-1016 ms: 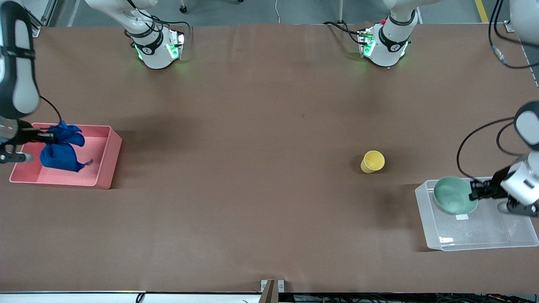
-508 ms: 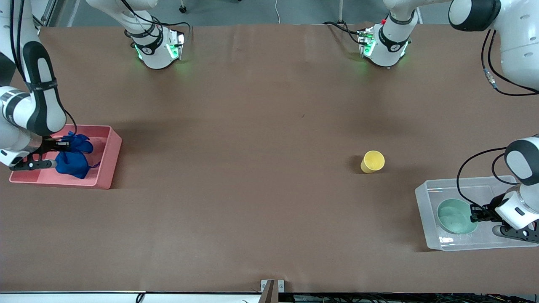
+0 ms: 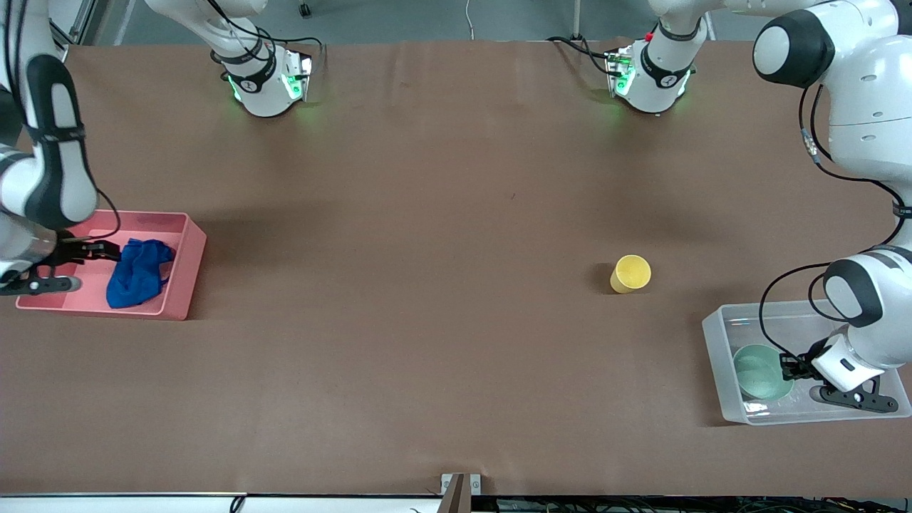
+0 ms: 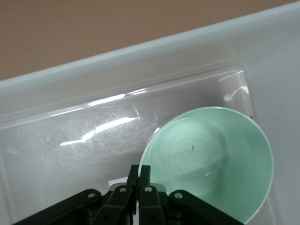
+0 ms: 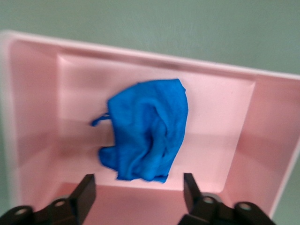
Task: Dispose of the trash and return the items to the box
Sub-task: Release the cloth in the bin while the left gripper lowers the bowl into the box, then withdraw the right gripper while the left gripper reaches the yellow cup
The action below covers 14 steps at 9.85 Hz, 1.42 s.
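The blue rag point(image 3: 139, 281) lies crumpled on the floor of the pink bin point(image 3: 187, 274); in the right wrist view the rag point(image 5: 147, 129) lies free. My right gripper point(image 3: 108, 250) is open and empty just above it point(image 5: 138, 187). My left gripper point(image 3: 787, 367) is shut on the rim of the mint-green bowl point(image 3: 761, 370), which sits low inside the clear tub point(image 3: 716, 335). The left wrist view shows the gripper point(image 4: 139, 172) pinching the rim of the bowl point(image 4: 211, 159) in the tub point(image 4: 93, 79). The yellow cup point(image 3: 630, 273) stands on the table, apart from both grippers.
The pink bin stands at the right arm's end of the table, the clear tub at the left arm's end. The yellow cup stands a little farther from the front camera than the tub, toward the table's middle. The arm bases point(image 3: 263, 85) point(image 3: 652, 78) stand along the table's back edge.
My right gripper opened and the rag dropped into the pink bin. My left gripper lowered the bowl down into the clear tub, still holding its rim.
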### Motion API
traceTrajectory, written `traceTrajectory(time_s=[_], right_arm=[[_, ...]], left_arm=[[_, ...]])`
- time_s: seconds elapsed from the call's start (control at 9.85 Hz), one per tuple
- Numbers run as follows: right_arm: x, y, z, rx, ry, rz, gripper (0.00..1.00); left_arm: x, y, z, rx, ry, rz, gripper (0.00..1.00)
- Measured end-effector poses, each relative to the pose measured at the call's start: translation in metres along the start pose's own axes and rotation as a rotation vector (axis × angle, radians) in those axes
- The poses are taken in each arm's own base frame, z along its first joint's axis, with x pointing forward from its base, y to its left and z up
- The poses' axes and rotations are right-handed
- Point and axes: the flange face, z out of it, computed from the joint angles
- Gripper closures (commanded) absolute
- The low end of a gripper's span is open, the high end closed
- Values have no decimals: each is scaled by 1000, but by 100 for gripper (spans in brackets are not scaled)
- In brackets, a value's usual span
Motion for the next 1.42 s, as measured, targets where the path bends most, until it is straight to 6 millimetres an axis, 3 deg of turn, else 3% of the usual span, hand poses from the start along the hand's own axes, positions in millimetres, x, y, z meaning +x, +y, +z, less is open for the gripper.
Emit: traceTrajectory(time_s=[0.2, 0.3, 0.51, 0.71, 0.81, 0.91, 1.12, 1.42], right_arm=[[-1, -40, -81, 31, 56, 116, 0], [-7, -66, -121, 46, 84, 174, 0], [-34, -104, -198, 62, 113, 220, 0], [-65, -102, -270, 67, 108, 234, 0], [-77, -97, -294, 68, 109, 239, 0], [-82, -97, -305, 68, 107, 239, 0], [-81, -98, -305, 68, 101, 238, 0], [-78, -100, -302, 68, 95, 234, 0]], left_arm=[[0, -3, -2, 3, 4, -2, 19], [3, -4, -7, 7, 13, -1, 10], [12, -4, -45, 19, 45, 3, 8], [17, 8, -113, -10, 9, 18, 8], [17, 24, -144, -42, -20, 27, 8], [18, 48, -170, -73, -39, 27, 8], [8, 101, -196, -104, -65, 17, 8], [-33, 178, -198, -101, -124, -6, 8]])
